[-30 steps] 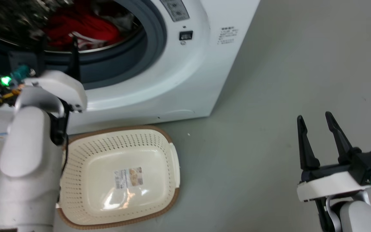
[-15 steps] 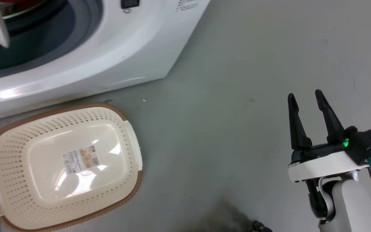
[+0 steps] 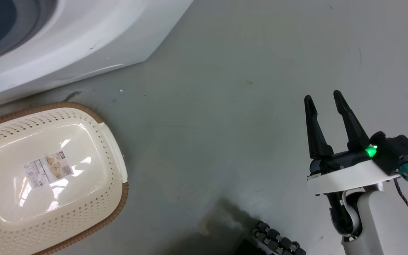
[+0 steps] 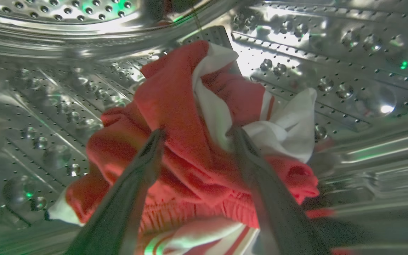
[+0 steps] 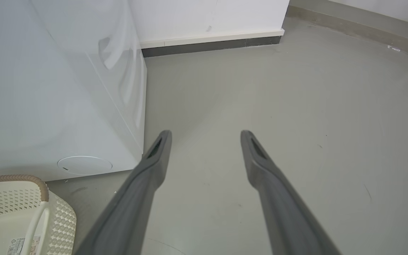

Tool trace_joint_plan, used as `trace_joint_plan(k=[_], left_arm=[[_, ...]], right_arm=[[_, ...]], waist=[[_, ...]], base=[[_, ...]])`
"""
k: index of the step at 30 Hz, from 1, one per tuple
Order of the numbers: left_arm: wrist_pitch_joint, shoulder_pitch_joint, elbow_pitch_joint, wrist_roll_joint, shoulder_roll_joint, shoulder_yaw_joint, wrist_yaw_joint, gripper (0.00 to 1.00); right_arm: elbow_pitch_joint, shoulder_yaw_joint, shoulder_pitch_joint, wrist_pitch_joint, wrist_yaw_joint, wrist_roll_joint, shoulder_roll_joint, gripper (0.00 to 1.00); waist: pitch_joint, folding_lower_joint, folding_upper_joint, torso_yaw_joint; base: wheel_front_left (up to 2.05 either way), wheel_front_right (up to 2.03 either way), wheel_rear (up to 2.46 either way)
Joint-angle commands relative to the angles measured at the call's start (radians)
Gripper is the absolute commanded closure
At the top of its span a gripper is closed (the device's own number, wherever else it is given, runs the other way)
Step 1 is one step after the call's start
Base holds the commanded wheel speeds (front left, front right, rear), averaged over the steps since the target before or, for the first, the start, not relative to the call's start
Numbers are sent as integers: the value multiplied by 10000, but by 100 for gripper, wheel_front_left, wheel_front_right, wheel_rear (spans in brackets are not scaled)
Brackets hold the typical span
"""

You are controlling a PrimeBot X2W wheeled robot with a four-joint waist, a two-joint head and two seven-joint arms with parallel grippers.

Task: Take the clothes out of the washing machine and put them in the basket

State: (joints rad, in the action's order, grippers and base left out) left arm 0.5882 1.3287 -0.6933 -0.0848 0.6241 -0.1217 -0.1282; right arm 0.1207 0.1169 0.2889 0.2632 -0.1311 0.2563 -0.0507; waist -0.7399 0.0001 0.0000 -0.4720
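My left fingers (image 4: 147,156) are apart inside the washing machine's steel drum (image 4: 335,67), tips pressed into the clothes (image 4: 175,106) with a thick red fold lying between them, not pinched. The heap is a red and white mound on the drum wall. Its tallest fold runs from the striped trim at 6 o'clock up to a peak at 12 o'clock in my left wrist view, a white flap spreads toward 3 o'clock, and a white tip trails out at 8 o'clock.

My right fingers (image 3: 316,136) are also apart, holding nothing, pointing toward 12 o'clock in the head view above the bare grey floor (image 3: 225,106). A green light (image 3: 369,151) glows on their base.

In the head view, the basket (image 3: 124,191) sits on the floor at 8 o'clock, well apart from my right fingers. Its mouth faces up, and a paper label (image 3: 48,169) sits on its bottom. Its long axis runs roughly from 8 to 2 o'clock, one short end toward the middle of the view.

The washing machine (image 3: 83,42) stands just beyond the basket at 10 o'clock, its grey porthole rim (image 3: 43,12) at the top corner. In my right wrist view its white side (image 5: 66,88) is at 9 o'clock and the basket's corner (image 5: 30,178) at 8 o'clock.
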Motion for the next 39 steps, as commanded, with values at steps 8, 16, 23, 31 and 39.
trace_joint_plan(k=[8, 16, 23, 31, 39], left_arm=[[3113, 519, 427, -578, 518, -560, -26, 0], [5153, -235, 1442, -1139, 528, -355, 230, 92], [4953, -749, 2712, -1077, 844, -168, 658, 100], [2927, -1230, 3357, -817, 938, 13, 1204, 100], [-83, -2182, 2893, -1042, 422, 420, 1866, 100]], right_arm=[[-53, 145, 217, 18, 7, 194, 7, 0], [-40, 226, 361, 18, 7, 351, 5, 0], [-24, 202, 409, 19, 7, 414, 7, 0], [71, 132, 464, 19, 7, 387, 7, 0], [134, -144, 200, 19, 7, 196, 5, 0]], waist=[[-379, -1, 0, -227], [-508, -1, 0, -303], [-512, -1, 0, -397], [-292, -1, 0, -395], [370, -1, 0, -266]], base=[[0, 0, 0], [0, 0, 0], [0, 0, 0], [0, 0, 0], [0, 0, 0]])
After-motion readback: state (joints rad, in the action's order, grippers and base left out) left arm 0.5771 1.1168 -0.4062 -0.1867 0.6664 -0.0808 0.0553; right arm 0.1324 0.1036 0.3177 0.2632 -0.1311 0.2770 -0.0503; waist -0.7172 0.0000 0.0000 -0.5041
